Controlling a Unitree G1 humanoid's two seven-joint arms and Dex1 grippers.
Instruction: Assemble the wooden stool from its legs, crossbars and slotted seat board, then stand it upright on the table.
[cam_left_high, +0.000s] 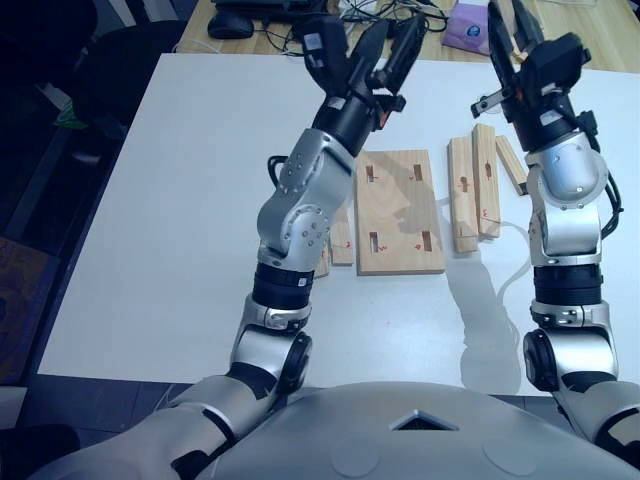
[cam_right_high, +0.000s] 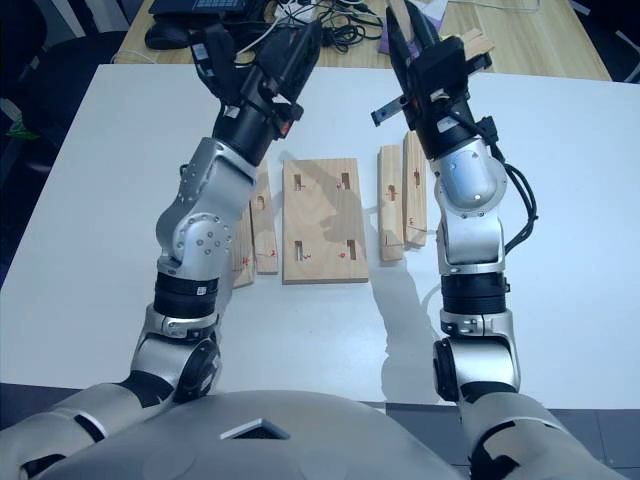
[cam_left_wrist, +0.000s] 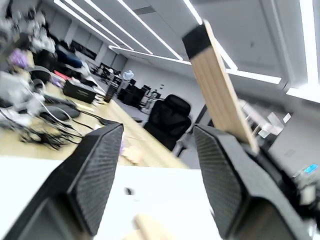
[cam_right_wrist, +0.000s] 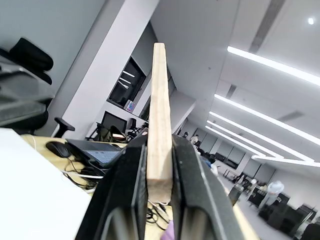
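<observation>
**Left to right.** On the white desk (cam_left_high: 190, 200), at least two loose wooden pieces (cam_left_high: 342, 243) lie flat, partly hidden from the head camera. The left gripper (cam_left_high: 365, 50) hangs high over the far side of the desk, its jaws wide apart and holding nothing. The slotted seat board (cam_left_high: 400, 215) lies flat at centre, just beside those pieces, and all four of its slots are unfilled. Just to its right, three further pieces (cam_left_high: 475, 190) lie flat, side by side. Above them, the right gripper (cam_left_high: 510, 35) is clamped on a single wooden strip (cam_right_wrist: 159, 100), which stands out beyond the fingertips.

**Progress:** barely begun. One part is in hand. No leg is seated in a slot, no crossbar is joined, and the stool is not yet standing.
</observation>
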